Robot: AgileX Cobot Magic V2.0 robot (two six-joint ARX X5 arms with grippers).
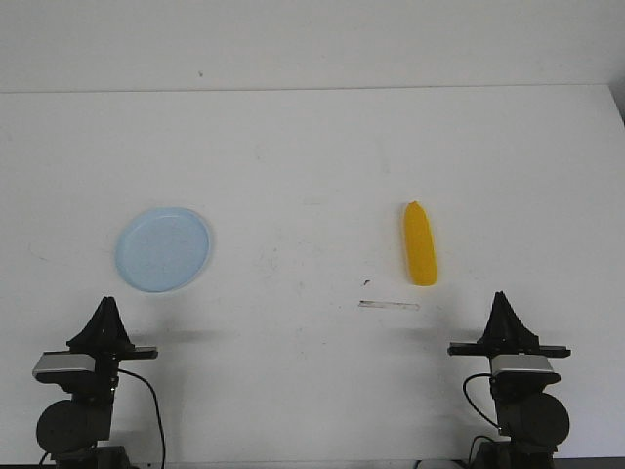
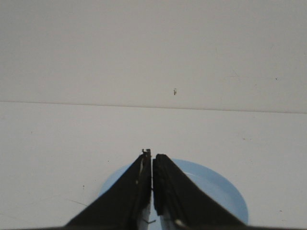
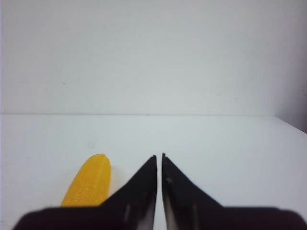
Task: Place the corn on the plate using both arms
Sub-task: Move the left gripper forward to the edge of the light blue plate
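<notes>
The corn [image 1: 421, 244], a yellow-orange cob, lies on the white table right of centre, its tapered end pointing away from me. It also shows in the right wrist view [image 3: 88, 181], beside the fingers. The pale blue plate [image 1: 162, 248] lies empty at the left; in the left wrist view it [image 2: 216, 187] sits just beyond the fingertips. My left gripper [image 1: 105, 305] is shut and empty, near the table's front edge, just short of the plate. My right gripper [image 1: 502, 297] is shut and empty, at the front right, short of the corn and to its right.
A thin pale strip [image 1: 389, 306] and a small dark speck [image 1: 366, 284] lie on the table just in front of the corn. The table's far edge [image 1: 312, 89] meets a pale wall.
</notes>
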